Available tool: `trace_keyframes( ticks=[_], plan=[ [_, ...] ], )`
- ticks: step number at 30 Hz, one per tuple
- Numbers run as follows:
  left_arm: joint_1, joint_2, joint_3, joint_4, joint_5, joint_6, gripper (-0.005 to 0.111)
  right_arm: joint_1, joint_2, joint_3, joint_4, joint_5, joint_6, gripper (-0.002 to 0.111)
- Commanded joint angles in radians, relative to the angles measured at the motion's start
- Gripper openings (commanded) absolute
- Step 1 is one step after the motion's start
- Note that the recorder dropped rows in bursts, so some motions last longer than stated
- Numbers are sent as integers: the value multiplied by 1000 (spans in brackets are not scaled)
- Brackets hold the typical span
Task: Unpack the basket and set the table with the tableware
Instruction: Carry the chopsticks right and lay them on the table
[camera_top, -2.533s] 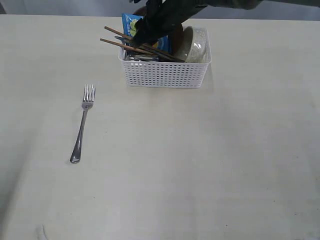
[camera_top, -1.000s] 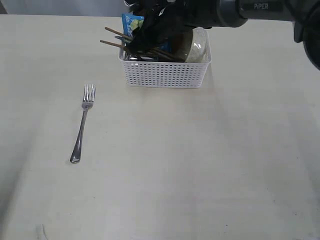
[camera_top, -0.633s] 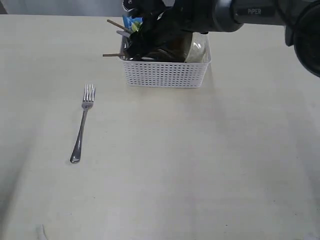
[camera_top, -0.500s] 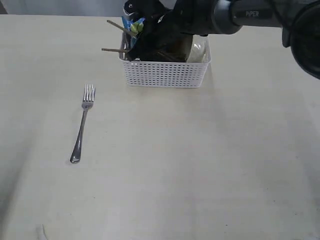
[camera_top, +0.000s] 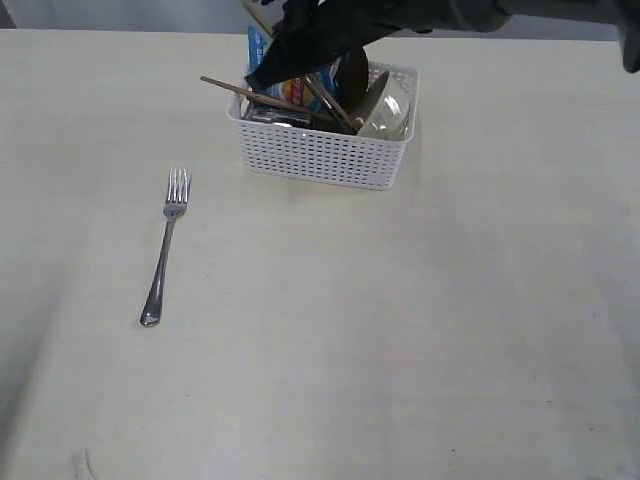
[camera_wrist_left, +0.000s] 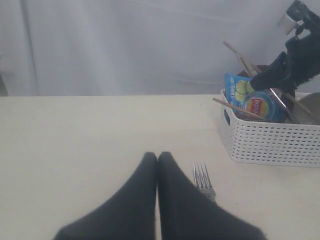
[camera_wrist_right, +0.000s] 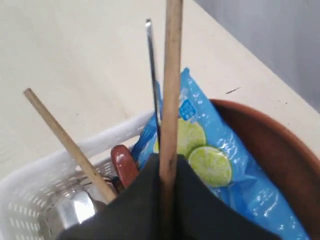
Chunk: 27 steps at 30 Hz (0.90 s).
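**Right gripper** (camera_wrist_right: 167, 167) (mine): fingers clamped on the first chopstick (camera_wrist_right: 171, 75). The stick stands up between them and rises clear of the basket (camera_top: 320, 155). The gripper is over the basket's left end.

**Left gripper** (camera_wrist_left: 157, 157) (mine): fingers pressed together tip to tip, with nothing between them. It is high over the bare table (camera_top: 400, 330).

**Basket:** white, with perforated sides. It stands on the table near the far edge, about midway along it.

**Contents of the basket:**
- Second chopstick (camera_top: 250, 92): lies aslant, with one end jutting out past the left rim.
- Knife (camera_wrist_right: 151, 70): a thin steel strip seen edge-on, upright just beside the first chopstick. Its handle is hidden.
- Spoon (camera_wrist_right: 122, 162): red-brown. Only a small part shows, beside my right fingers.
- Mug (camera_wrist_right: 75, 210): shiny steel, low in the left end.
- Bowl (camera_top: 385, 100): off-white, tipped on its side at the right end.
- Plate (camera_wrist_right: 270, 150): brown, standing on edge behind the chip bag.
- Chip bag (camera_wrist_right: 210, 160): blue with lime slices printed on it, upright. It is not tableware.

**Fork** (camera_top: 165, 248): steel, lying flat on the table towards the left edge and well apart from the basket. Its tines point to the far edge. In the left wrist view it lies just beside my closed left fingertips.
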Motion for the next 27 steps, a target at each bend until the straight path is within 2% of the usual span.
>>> trace_keyframes(
  ticks=[1, 19, 22, 27],
  plan=[
    [-1, -4, 3, -3, -6, 0, 0, -3, -51, 3, 2, 38, 5, 0],
    [-1, -4, 3, -3, -6, 0, 0, -6, -275, 3, -14, 140, 12, 0],
    [-1, -4, 3, -3, -6, 0, 0, -6, -309, 3, -98, 171, 103, 0],
    [-1, -4, 3, -3, -6, 0, 0, -54, -368, 3, -350, 264, 435, 0]
  ],
)
